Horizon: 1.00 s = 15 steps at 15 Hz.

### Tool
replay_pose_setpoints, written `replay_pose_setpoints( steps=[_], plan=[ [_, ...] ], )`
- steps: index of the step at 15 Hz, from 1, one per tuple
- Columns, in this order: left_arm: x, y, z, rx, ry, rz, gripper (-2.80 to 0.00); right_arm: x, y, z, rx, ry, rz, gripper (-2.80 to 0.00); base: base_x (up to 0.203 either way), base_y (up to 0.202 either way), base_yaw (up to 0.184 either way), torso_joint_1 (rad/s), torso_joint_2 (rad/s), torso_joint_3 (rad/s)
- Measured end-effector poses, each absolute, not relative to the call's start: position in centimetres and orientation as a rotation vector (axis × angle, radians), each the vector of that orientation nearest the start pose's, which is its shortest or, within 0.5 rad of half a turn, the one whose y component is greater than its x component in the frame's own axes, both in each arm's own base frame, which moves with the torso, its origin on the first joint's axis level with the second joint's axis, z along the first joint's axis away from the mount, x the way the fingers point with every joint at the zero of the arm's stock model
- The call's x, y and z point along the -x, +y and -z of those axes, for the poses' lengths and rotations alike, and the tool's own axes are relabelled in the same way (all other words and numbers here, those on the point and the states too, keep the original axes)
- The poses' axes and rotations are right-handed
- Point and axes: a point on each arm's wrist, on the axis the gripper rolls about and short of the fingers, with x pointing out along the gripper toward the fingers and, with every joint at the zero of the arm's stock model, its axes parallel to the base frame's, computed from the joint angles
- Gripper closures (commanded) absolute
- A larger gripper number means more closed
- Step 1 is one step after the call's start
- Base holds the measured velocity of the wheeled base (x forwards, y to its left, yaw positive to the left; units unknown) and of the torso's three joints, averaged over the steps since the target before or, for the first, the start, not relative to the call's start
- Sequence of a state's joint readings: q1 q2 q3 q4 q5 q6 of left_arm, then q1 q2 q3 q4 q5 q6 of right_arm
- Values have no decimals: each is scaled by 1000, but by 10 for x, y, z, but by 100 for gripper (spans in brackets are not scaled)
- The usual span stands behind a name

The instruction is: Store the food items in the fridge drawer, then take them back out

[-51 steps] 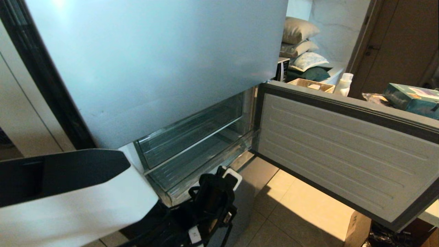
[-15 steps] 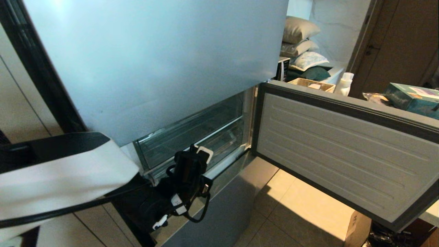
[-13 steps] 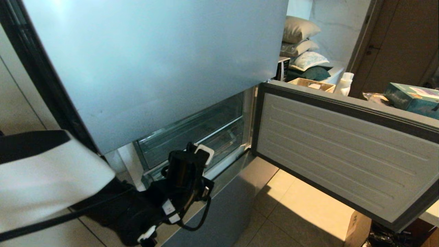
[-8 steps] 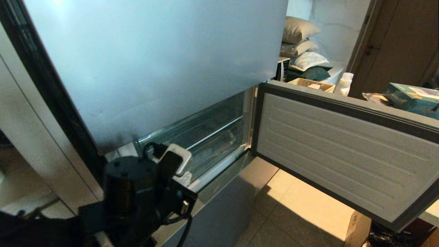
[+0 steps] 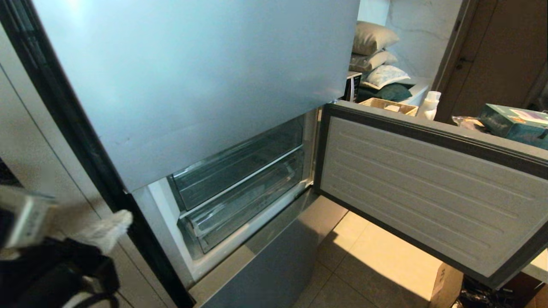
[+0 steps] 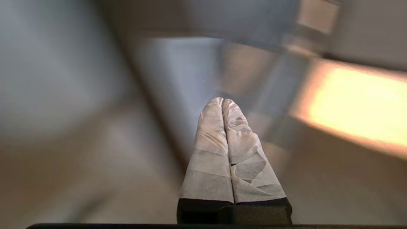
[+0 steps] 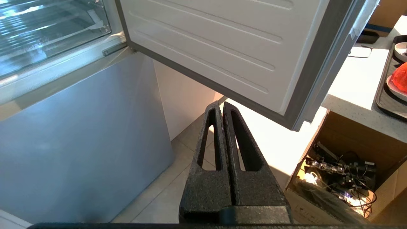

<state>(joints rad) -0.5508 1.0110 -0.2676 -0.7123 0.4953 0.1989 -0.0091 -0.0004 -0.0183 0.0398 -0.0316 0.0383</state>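
Note:
The fridge drawer sits pushed in under the clear-fronted compartment, and I see nothing red through its front. The right wrist view shows it too, the fridge drawer glinting at the edge. My left gripper is shut and empty, its white-wrapped fingers pressed together. In the head view that left gripper hangs low at the left, well clear of the fridge. My right gripper is shut on nothing and points at the floor below the open door. One orange-red food item lies on a plate in a tray on the counter.
The fridge door stands swung out to the right over the tiled floor. A dark tray rests on the counter, with an open cardboard box of cables below. The lower fridge panel is close by.
The drawer, pulled out at first, now sits pushed in. My left gripper has left its front and swung up and aside, to the lower left of the head view.

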Motion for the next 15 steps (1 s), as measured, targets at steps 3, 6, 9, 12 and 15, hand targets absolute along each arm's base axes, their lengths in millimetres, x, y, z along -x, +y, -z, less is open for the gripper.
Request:
replay_pose_setpoints(
  steps=[3, 6, 9, 12, 15],
  plan=[
    [-69, -3, -192, -172, -50, -298, 0, 24, 0, -77, -37, 21, 41, 0, 0, 0, 0, 0, 0, 0],
    [-22, 9, -168, -195, -42, -427, 0, 24, 0, -77, -37, 22, 41, 0, 0, 0, 0, 0, 0, 0],
    [-7, 3, -110, -214, 138, -190, 0, 24, 0, -77, -37, 22, 40, 0, 0, 0, 0, 0, 0, 0],
    [-1, -1, -83, -183, 316, -95, 0, 24, 0, -77, -38, 21, 40, 0, 0, 0, 0, 0, 0, 0],
    [-3, -1, -82, -198, 367, -90, 0, 24, 0, -77, -38, 21, 40, 0, 0, 0, 0, 0, 0, 0]
  ],
)
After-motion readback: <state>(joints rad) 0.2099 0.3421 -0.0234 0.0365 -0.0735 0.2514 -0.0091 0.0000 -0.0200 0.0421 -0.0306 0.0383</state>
